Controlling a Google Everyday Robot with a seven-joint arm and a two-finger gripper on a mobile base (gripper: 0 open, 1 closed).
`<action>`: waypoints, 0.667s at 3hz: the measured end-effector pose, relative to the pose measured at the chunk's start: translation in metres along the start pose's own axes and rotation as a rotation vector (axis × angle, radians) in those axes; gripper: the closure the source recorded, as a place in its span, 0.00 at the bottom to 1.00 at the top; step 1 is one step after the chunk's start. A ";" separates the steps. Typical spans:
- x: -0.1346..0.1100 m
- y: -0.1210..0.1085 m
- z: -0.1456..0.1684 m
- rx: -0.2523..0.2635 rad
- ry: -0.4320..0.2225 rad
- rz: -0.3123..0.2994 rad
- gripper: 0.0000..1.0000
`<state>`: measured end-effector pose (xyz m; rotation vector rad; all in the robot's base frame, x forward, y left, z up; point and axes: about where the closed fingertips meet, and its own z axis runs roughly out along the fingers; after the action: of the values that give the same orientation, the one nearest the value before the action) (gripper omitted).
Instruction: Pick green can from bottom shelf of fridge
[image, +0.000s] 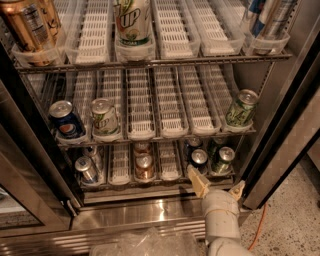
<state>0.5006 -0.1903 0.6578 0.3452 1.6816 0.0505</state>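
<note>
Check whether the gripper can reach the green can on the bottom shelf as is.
Probably yes: the gripper sits open just before the green can at the bottom shelf's front, nothing between. The dark can close beside it may crowd one finger.

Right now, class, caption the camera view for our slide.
Open gripper hovers at the fridge, in front of the green can on the bottom shelf.

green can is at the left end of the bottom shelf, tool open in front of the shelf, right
No: the camera view shows the green can at the right end of the bottom shelf. The tool is open in front of the shelf.
</note>
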 end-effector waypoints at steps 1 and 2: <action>0.015 0.000 0.003 0.007 0.063 0.037 0.00; 0.059 0.000 0.005 0.040 0.199 0.061 0.00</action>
<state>0.4996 -0.1757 0.6006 0.4332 1.8705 0.0993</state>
